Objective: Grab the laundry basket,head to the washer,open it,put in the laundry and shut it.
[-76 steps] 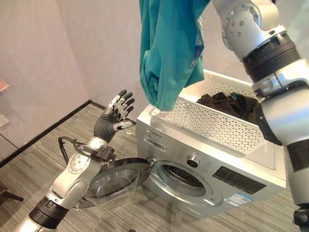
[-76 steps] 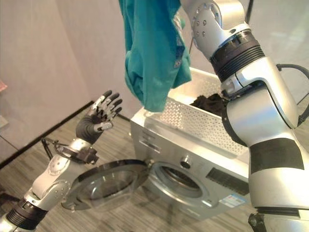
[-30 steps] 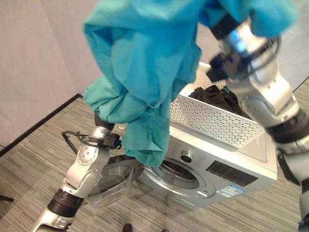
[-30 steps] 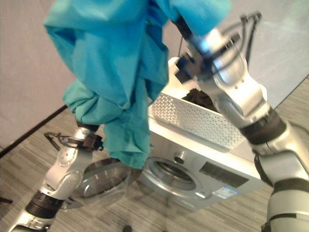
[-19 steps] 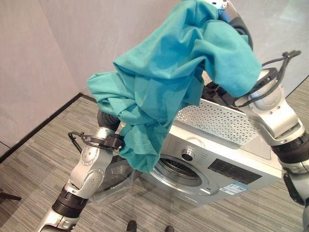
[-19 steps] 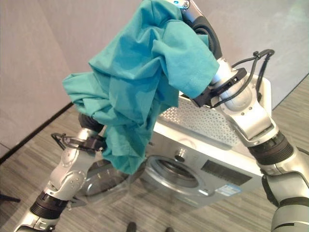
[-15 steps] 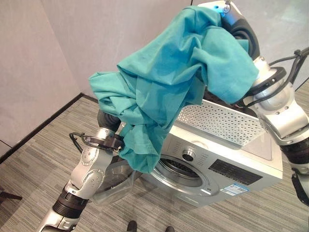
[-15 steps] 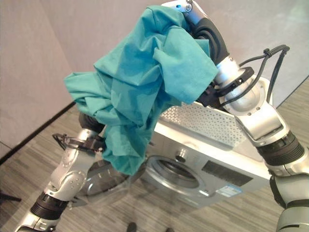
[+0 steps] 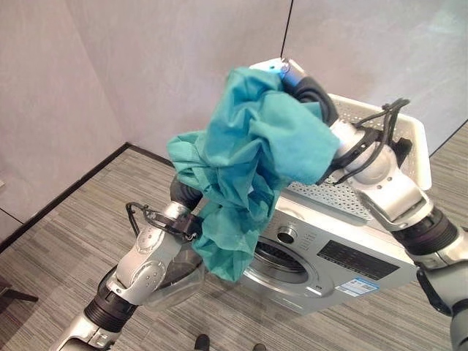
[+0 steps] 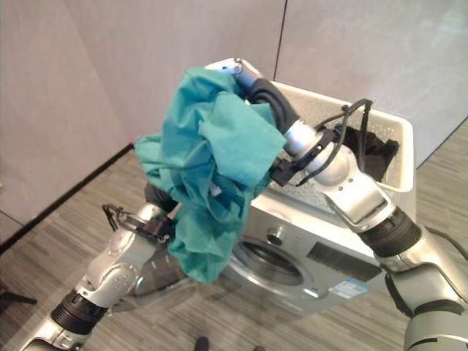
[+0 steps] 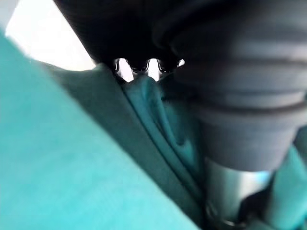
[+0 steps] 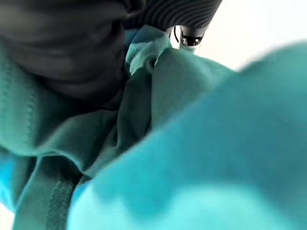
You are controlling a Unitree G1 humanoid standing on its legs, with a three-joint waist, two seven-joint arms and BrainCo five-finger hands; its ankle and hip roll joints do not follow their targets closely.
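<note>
A teal garment (image 9: 248, 168) hangs bunched from my right hand (image 9: 316, 91), which is raised in front of the white laundry basket (image 9: 380, 124). In the right wrist view the cloth (image 12: 144, 96) gathers into that hand's grip. The garment's lower end dangles beside the silver washer (image 9: 351, 256), just left of its round opening (image 9: 278, 257). The washer's door (image 9: 172, 274) stands swung open. My left hand (image 9: 186, 194) is up behind the hanging cloth, which hides most of it. Dark clothes (image 10: 373, 150) lie in the basket on top of the washer.
Grey walls stand behind and to the left of the washer. Striped grey floor (image 9: 66, 248) spreads in front and to the left. The open door juts out over the floor beside my left arm.
My right arm has swung the teal garment down and away from my head, so it hangs lower by the washer's opening. My left hand, raised open earlier, is behind the cloth.
</note>
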